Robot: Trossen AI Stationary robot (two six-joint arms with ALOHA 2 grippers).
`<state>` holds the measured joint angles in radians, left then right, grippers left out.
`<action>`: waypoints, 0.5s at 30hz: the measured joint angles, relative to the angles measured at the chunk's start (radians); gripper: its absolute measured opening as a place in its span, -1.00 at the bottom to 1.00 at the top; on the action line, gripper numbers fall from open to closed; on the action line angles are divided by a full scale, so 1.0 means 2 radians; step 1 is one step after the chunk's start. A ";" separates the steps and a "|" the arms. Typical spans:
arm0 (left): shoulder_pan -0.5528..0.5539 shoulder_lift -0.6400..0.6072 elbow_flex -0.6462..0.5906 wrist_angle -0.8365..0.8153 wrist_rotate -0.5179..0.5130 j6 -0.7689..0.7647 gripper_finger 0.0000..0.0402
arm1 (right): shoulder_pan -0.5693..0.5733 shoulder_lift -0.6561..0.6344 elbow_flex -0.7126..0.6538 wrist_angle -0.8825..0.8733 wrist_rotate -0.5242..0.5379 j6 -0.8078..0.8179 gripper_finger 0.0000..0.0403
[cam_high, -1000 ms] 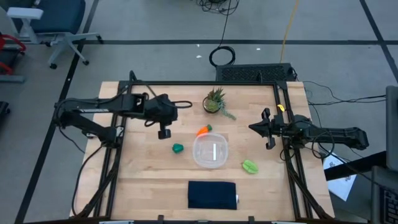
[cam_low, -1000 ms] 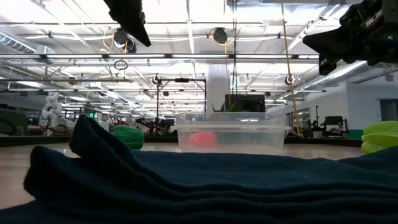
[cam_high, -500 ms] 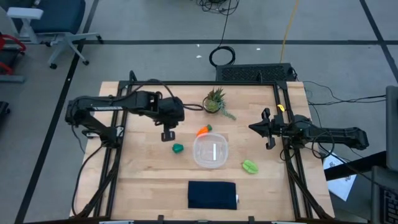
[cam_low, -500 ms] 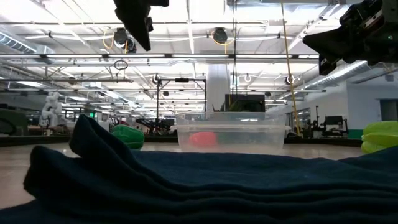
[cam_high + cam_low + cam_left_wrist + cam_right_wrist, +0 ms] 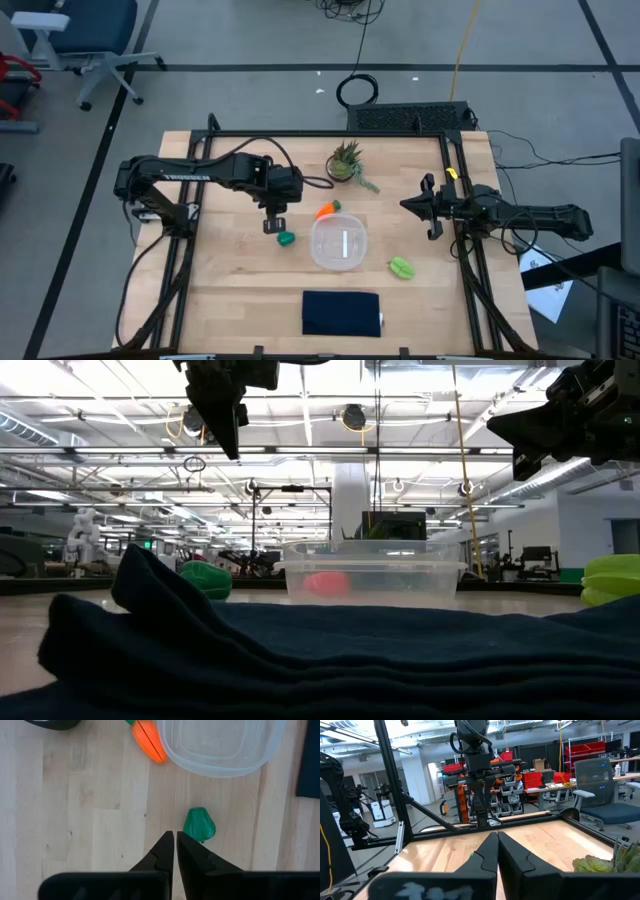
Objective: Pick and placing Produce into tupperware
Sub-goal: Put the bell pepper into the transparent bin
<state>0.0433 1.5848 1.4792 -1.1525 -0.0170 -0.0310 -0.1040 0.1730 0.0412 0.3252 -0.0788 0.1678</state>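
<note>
High view: your left gripper [image 5: 272,226] hangs just beside the dark green lump [image 5: 286,238], left of the clear tupperware [image 5: 339,243]; carrot [image 5: 326,210] at the tupperware's far rim, yellow-green leaf piece [image 5: 401,267] to its right; right gripper [image 5: 431,209] waits farther right

Low view: tupperware [image 5: 371,571] stands empty

Left wrist view: fingers [image 5: 162,854] pressed together, holding nothing, green lump [image 5: 199,824] just past them

Right wrist view: fingers [image 5: 489,854] clenched, empty

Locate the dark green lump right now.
In the high view the dark green lump lies on the table left of the tupperware, just below the left gripper, with the carrot nearby.
</note>
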 joint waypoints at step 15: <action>0.001 0.000 0.000 0.012 -0.010 -0.003 -0.81 | 0.000 0.000 0.000 0.000 0.000 0.000 -1.00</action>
<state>0.0444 1.5845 1.4792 -1.1282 -0.0365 -0.0360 -0.1040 0.1730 0.0412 0.3252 -0.0788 0.1677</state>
